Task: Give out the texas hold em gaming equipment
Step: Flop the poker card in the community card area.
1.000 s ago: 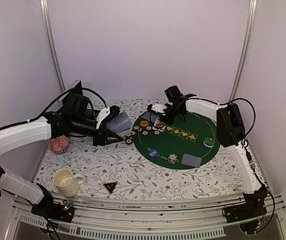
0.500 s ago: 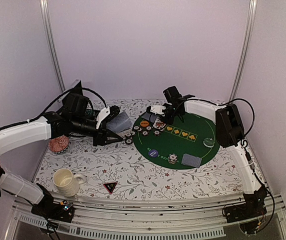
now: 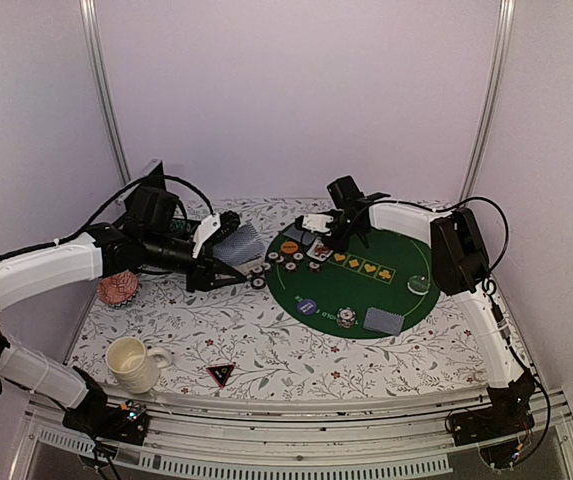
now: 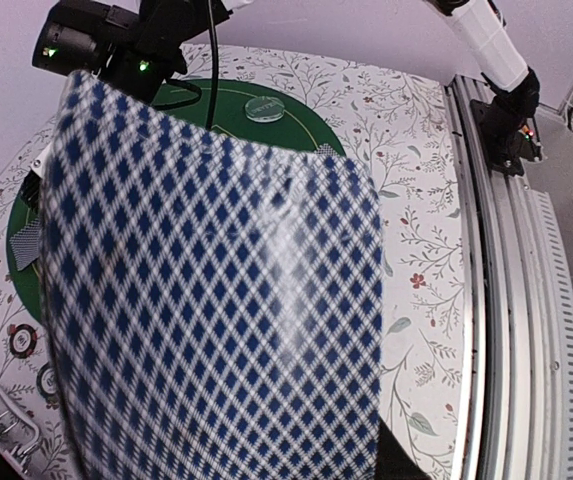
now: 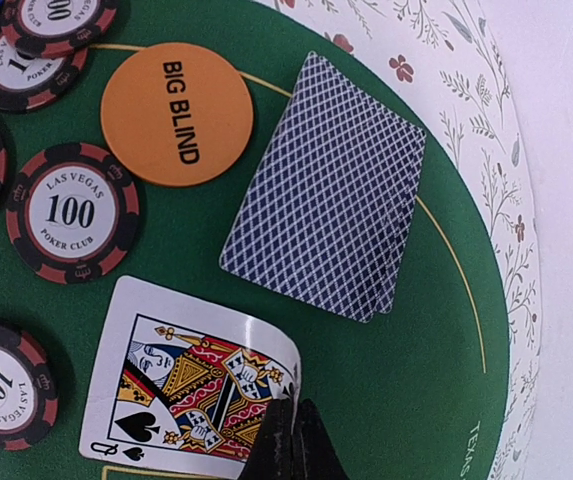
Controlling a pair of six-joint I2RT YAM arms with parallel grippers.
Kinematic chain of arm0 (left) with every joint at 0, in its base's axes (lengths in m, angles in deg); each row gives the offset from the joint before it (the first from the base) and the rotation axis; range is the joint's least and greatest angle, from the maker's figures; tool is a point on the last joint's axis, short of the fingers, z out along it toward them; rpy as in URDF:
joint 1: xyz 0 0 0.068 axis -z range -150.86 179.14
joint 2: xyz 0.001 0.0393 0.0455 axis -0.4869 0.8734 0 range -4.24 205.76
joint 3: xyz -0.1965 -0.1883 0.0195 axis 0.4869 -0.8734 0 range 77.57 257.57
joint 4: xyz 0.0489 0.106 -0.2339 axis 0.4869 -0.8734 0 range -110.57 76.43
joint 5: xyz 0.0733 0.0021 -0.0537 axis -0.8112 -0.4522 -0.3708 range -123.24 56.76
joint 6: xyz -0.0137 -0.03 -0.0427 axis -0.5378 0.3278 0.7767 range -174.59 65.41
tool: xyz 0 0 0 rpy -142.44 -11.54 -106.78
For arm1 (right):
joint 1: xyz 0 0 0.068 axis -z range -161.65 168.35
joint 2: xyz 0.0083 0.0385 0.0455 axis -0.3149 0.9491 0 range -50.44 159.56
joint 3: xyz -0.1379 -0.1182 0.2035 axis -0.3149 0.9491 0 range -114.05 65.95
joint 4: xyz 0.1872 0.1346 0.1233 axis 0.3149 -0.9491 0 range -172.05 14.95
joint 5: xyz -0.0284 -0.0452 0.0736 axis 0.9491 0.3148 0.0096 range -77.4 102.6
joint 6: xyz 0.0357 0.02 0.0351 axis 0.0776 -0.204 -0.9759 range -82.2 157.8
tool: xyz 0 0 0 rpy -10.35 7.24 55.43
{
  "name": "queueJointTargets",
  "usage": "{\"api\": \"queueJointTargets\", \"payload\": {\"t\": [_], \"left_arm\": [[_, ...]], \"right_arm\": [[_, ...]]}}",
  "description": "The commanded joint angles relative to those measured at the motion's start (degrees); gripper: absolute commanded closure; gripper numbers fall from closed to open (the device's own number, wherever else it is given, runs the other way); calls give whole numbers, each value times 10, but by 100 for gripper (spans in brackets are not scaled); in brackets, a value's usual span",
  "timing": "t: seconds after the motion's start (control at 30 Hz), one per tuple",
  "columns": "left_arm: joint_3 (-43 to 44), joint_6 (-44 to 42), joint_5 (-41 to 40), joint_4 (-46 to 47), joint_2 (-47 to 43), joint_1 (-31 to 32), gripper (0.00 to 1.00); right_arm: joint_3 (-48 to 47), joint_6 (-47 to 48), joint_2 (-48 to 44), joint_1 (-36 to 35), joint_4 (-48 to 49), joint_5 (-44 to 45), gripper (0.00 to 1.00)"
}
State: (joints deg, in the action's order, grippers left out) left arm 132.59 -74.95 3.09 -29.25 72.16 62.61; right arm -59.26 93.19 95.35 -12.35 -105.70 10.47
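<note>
My left gripper (image 3: 228,250) hovers over the table's left side, shut on a stack of blue-backed playing cards (image 3: 243,243). That stack (image 4: 216,300) fills the left wrist view and hides the fingers. My right gripper (image 5: 296,440) is shut on the corner of a face-up queen of spades (image 5: 191,380), held low over the green mat (image 5: 436,330). Beside it lie face-down cards (image 5: 326,185), an orange BIG BLIND button (image 5: 176,112) and poker chips (image 5: 73,212). A blue button (image 3: 308,306), a chip stack (image 3: 346,318) and more face-down cards (image 3: 384,320) rest near the mat's front.
A cream mug (image 3: 131,363) stands front left, with a pink patterned dish (image 3: 118,290) behind it. A black triangular marker (image 3: 220,374) lies near the front edge. A clear disc (image 3: 419,284) sits on the mat's right side. Loose chips (image 3: 258,282) lie left of the mat.
The right gripper has shifted slightly over the mat with the queen card still pinched. The left arm and its cards have stayed put.
</note>
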Motion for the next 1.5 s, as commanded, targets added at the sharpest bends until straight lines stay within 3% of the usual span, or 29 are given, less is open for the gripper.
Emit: {"api": "queueJointTargets", "payload": {"t": [0.0, 0.27, 0.4, 0.73, 0.93, 1.0, 1.13, 1.27, 1.37, 1.47], "left_arm": [[-4, -6, 0, 13, -15, -2, 81], [-4, -6, -1, 13, -14, -2, 81], [-4, -7, -1, 13, -16, -2, 81], [-4, -7, -1, 13, -19, -2, 81], [-4, -8, -1, 14, -18, -2, 81], [-5, -9, -2, 14, -18, -2, 81], [-6, -14, -4, 13, -19, -2, 81], [-7, -15, -14, 13, -16, -2, 81], [-6, -15, -16, 13, -14, -2, 81], [-5, -16, -22, 12, -9, -2, 81]], "right_arm": [[10, 6, 25, -2, 4, 1, 99], [12, 5, 27, -3, 8, 2, 95], [26, 6, 20, -5, 20, 14, 70], [38, -3, -5, -6, 58, 58, 47], [59, -55, -73, -7, 105, 54, 17], [84, -101, -119, -8, 133, 56, 1], [120, -234, -226, -10, 148, -6, 1], [187, -420, -339, -12, 167, -179, 1], [258, -572, -390, -34, 224, -288, 1], [290, -643, -406, -84, 235, -315, 1]]}}
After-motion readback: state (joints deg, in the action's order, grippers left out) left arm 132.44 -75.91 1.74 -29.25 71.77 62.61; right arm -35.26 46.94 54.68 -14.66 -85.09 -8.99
